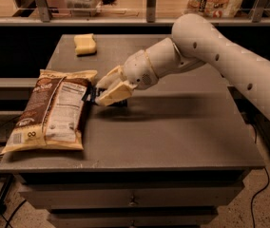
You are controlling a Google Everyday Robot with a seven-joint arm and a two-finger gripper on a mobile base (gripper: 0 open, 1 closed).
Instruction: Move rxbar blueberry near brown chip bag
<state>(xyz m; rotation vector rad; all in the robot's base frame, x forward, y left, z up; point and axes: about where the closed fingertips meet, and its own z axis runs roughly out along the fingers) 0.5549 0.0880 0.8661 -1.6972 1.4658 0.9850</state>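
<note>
the rxbar blueberry (89,94) is seen as a small flat bar in a dark navy wrapper. it is largely hidden between the pale fingers of the gripper (101,92), by which it is being released low over the table's left half. only its left end is shown, tilted, just at the right edge of the brown chip bag (52,110). whether the bag or the table is touched by it cannot be told. the bag, large, flat and pillow-shaped, is laid along the table's left side, with its white nutrition panel turned up and its crimped ends toward the near and far edges.
</note>
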